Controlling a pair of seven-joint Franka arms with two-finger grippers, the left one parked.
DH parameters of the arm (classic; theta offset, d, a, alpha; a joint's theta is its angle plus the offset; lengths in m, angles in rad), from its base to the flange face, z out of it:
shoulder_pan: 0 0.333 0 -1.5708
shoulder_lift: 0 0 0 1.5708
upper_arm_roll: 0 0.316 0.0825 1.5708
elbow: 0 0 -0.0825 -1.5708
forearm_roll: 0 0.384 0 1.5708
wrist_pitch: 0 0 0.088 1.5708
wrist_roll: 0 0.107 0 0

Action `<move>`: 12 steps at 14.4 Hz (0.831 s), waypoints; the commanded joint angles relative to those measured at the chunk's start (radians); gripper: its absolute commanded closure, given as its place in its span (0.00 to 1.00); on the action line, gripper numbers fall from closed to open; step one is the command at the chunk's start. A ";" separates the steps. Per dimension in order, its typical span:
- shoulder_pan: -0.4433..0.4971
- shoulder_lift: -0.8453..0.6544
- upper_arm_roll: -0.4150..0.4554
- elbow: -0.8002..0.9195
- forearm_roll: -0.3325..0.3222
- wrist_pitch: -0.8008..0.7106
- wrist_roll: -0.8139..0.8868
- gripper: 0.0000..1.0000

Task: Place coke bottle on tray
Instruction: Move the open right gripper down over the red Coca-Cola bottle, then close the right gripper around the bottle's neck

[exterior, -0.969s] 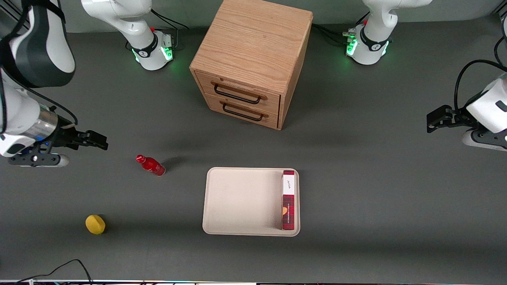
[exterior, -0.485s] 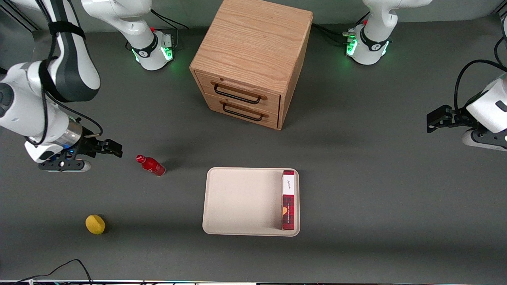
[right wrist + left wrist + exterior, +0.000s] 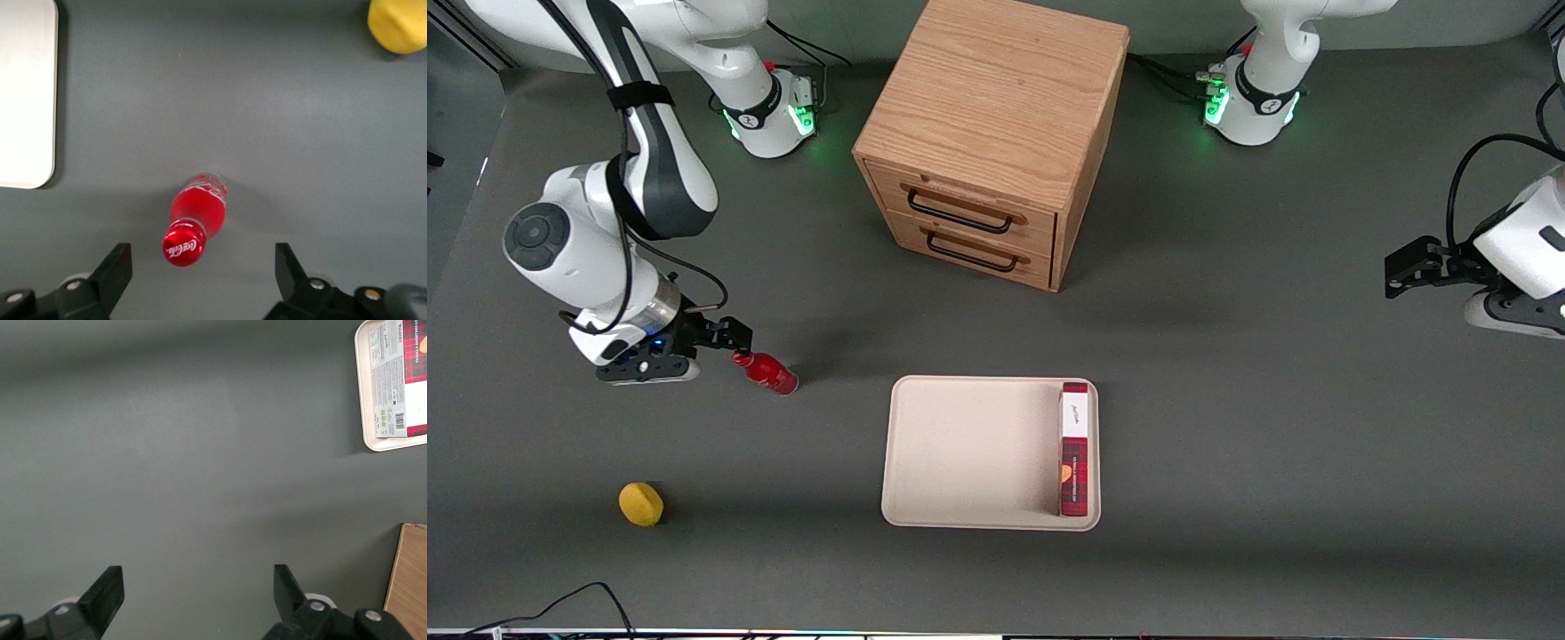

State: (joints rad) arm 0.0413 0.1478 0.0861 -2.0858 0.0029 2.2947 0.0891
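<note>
A dark grey matte desk fills the scene, lit evenly with soft shadows. A light-oak wooden cabinet with two black-handled drawers stands on it, facing the front camera.

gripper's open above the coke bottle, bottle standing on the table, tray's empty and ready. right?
Not quite: the tray is not empty. The front view shows a red plaid box lying in it along the edge toward the parked arm. The rest holds: the gripper is open above the coke bottle, which stands on the table, as the right wrist view shows.
</note>
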 commanded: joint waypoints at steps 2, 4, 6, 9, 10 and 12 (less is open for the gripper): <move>0.002 0.032 0.021 -0.013 -0.056 0.043 -0.003 0.05; 0.002 0.053 0.023 -0.013 -0.067 0.061 0.004 0.08; 0.002 0.067 0.029 -0.010 -0.069 0.066 0.005 0.12; 0.002 0.070 0.031 -0.010 -0.069 0.069 0.005 0.29; 0.002 0.070 0.031 -0.010 -0.069 0.069 0.005 0.37; 0.002 0.069 0.031 -0.008 -0.069 0.068 0.005 0.61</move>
State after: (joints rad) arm 0.0418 0.2194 0.1138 -2.0951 -0.0458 2.3535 0.0891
